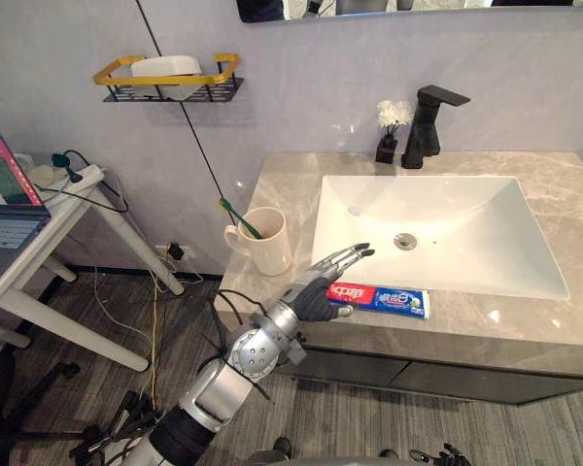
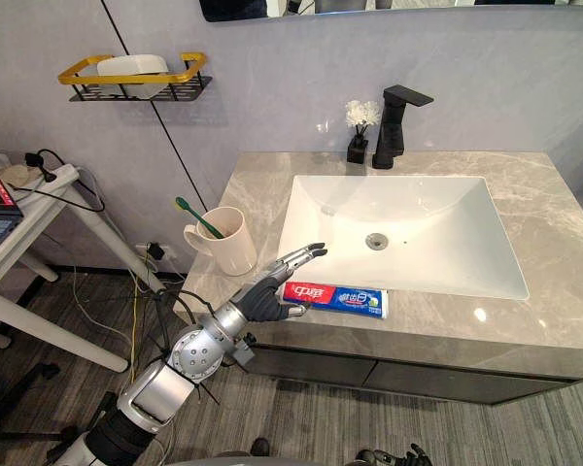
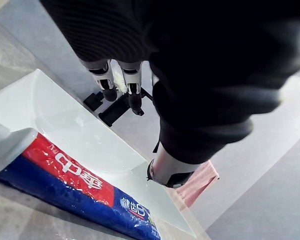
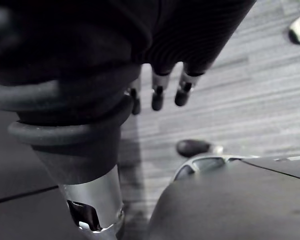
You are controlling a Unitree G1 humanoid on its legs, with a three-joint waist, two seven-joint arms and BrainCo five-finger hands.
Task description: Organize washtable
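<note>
Your right hand (image 4: 157, 97) hangs loose-fingered above the plank floor (image 4: 250, 100). Your left hand (image 1: 319, 294) holds straight fingers over the left end of the flat red-and-blue toothpaste box (image 1: 394, 300), which lies on the grey marbled counter (image 1: 554, 209) before the white rectangular basin (image 1: 447, 209). A cream mug (image 1: 272, 252) holds a green toothbrush (image 1: 239, 217). An angular black faucet (image 1: 428, 126) stands behind.

The grey marbled counter (image 1: 564, 209) has a white basin (image 1: 466, 243) sunk in it, a black tap (image 1: 428, 126) and small flower vase (image 1: 387, 148) at the back, a cream mug (image 1: 269, 243) holding a green toothbrush (image 1: 241, 218) on its left end, and a red-and-blue toothpaste box (image 1: 389, 299) lying flat on the front strip.
</note>
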